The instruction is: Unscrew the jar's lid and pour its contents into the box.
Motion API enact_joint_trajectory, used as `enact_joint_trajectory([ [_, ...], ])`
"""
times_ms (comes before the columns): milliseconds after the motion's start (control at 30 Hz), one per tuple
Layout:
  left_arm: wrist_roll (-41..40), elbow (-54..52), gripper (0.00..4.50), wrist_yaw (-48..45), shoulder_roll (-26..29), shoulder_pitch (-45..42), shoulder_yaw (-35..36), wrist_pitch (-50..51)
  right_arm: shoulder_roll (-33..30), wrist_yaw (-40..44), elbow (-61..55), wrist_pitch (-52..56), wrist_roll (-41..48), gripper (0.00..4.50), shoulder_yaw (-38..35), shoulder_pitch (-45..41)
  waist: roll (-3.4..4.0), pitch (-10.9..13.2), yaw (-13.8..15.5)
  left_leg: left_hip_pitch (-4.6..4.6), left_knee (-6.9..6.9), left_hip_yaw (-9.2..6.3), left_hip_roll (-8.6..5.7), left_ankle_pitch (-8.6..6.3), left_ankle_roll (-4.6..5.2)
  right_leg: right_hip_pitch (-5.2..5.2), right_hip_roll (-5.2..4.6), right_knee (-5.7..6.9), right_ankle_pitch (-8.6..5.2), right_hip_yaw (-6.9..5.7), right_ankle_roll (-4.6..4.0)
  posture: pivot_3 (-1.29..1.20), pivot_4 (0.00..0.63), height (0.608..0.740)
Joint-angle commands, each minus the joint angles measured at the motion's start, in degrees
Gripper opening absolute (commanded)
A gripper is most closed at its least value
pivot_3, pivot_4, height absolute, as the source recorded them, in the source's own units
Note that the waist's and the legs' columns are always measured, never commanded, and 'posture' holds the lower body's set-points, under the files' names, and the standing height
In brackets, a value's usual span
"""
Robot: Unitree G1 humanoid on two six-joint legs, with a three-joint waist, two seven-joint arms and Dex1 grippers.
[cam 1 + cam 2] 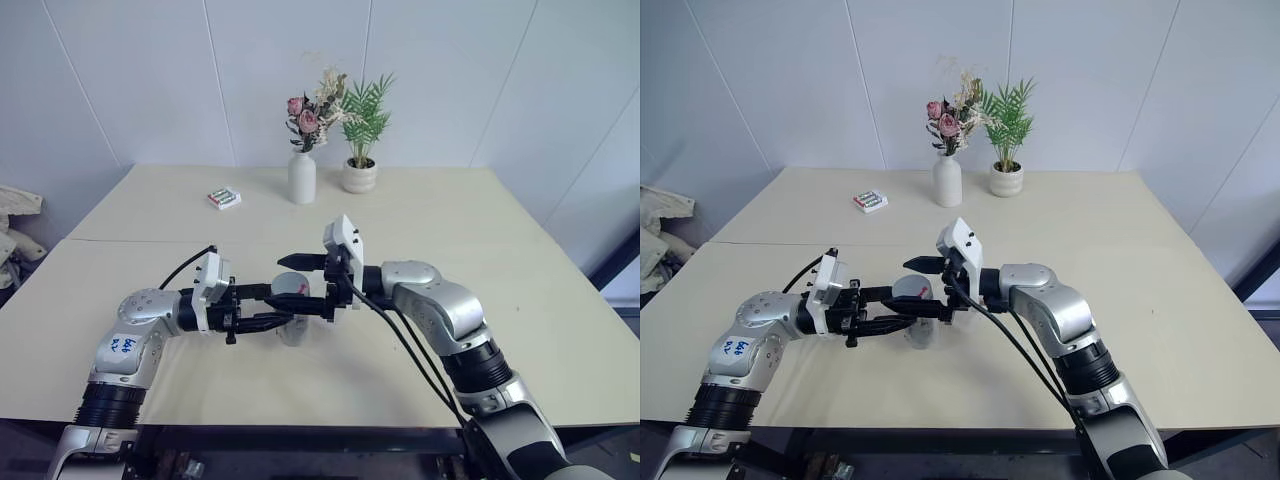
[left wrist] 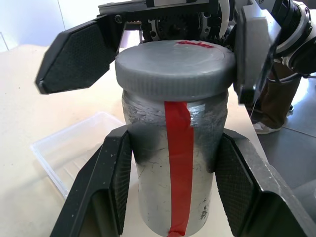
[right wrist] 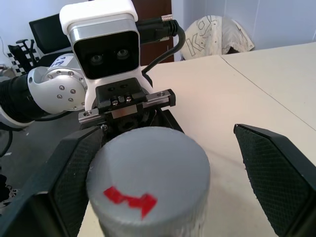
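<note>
Left wrist view: the jar [image 2: 178, 163] stands upright between the left gripper [image 2: 173, 197]'s two black fingers [image 2: 116, 182], which are clamped against its silver wall on either side of the red stripe [image 2: 178, 148].
Jar position: held in the air above the table [image 1: 480, 230], in front of the robot, between the two arms.
Lid: the grey lid [image 2: 175, 61] is on and seated square on the jar's mouth, with a red mark on its top.
Right gripper: the right gripper [image 3: 158, 177] straddles the lid with its pads spread wide; one pad [image 3: 274, 173] stands clear of the rim, the other looks close to it, contact not certain.
Box: the clear box [image 2: 74, 148] lies on the table just below and beside the jar.
Contents: hidden inside the closed jar.
Step in hand: judged to be taking hold of the lid for unscrewing.
Recommended practice: centre the lid between the pads before closing, grip the ribbed rim and not the top face, twist about the jar's own axis.
Risk: the jar may turn in the left grip; keep that clamp firm and the jar upright until the lid is off.
</note>
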Motion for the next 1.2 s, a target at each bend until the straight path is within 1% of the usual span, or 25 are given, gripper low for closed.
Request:
enact_joint_trajectory([
  [33,-1.2,-1.7,2.1,-1.0,0.2,-0.2,0.5,-0.4,-1.7,-0.7,-0.5,-0.4,0.7,4.46,-3.8,-0.7,0.0,0.0,0.0,0.0,0.0,0.0,0.0,0.0,0.0,0.0,0.0,0.0,0.0,0.0,0.0,0.0,0.15,0.74],
  [633,-1.1,-1.1,2.1,-1.3,0.0,-0.6,0.0,-0.8,-8.7,0.4,0.0,-0.8,3.0,4.46,-6.3,0.9,0.0,0.0,0.1,-0.01,0.0,0.0,0.0,0.0,0.0,0.01,0.0,-0.02,0.0,0.0,0.0,0.0,0.15,0.74],
  [1200,-0.9,-0.5,2.1,-1.8,-0.1,-1.0,0.1,-1.0,-12.8,1.4,1.0,-0.2,3.3,4.46,-9.9,2.8,0.0,0.0,0.1,-0.01,-0.03,0.01,0.0,0.0,0.0,0.01,0.0,-0.06,-0.01,0.01,-0.01,0.0,0.15,0.74],
])
